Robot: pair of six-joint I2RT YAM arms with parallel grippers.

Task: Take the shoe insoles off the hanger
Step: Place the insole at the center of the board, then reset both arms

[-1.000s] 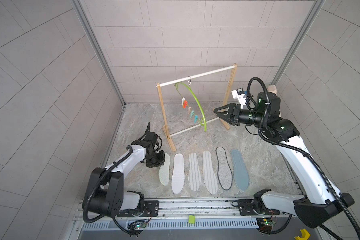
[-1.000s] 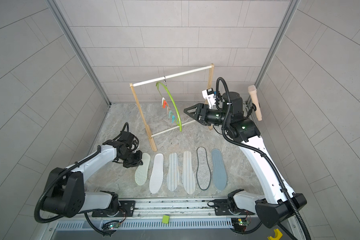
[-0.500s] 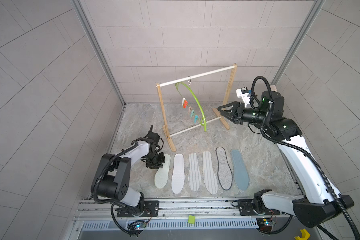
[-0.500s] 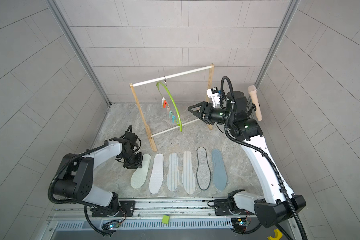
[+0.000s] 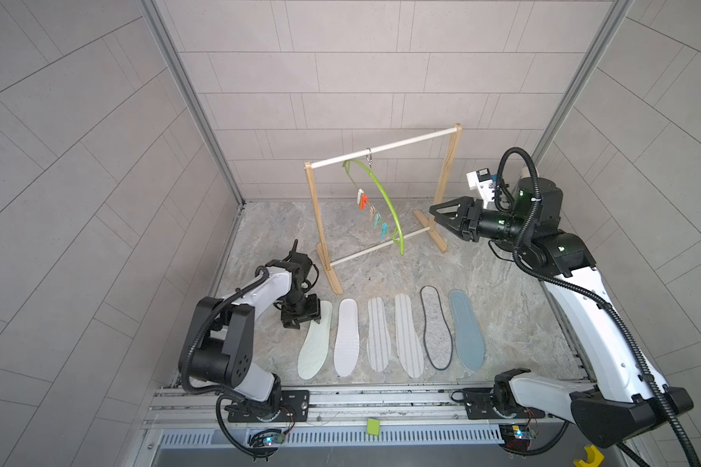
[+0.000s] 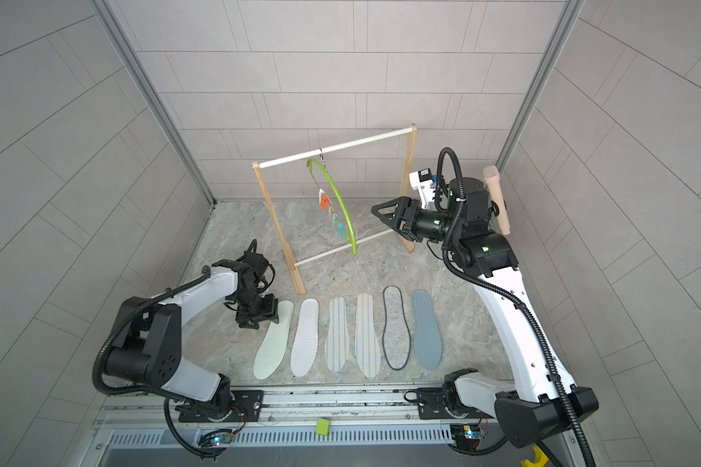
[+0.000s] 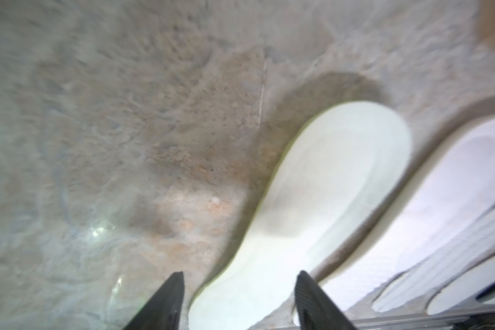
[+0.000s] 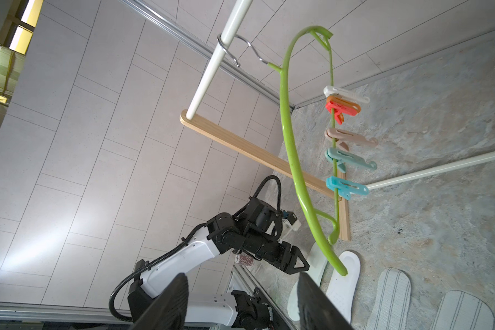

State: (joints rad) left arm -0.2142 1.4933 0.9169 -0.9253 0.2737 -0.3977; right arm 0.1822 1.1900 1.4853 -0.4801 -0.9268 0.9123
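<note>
All six shoe insoles (image 5: 407,335) flat in row on counter (image 5: 502,283), none on hanger (image 5: 381,198); its clothespins (image 8: 343,128) bare, so I judge job nearly done. Left pincer (image 7: 239,288) low over far end of mint insole (image 5: 315,347), jaws spread either side, not pinching: looks like set-down at row's end. Right pincer (image 8: 242,285) spread, empty, level, facing hanger. My left wrist view blurred; top views show insole tip just right of pincer; whether fingertips touch counter, I cannot tell.

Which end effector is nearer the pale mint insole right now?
Left. The left end effector is at the far end of the pale mint insole, jaws open. The right end effector is up beside the hanger, well away.
</note>
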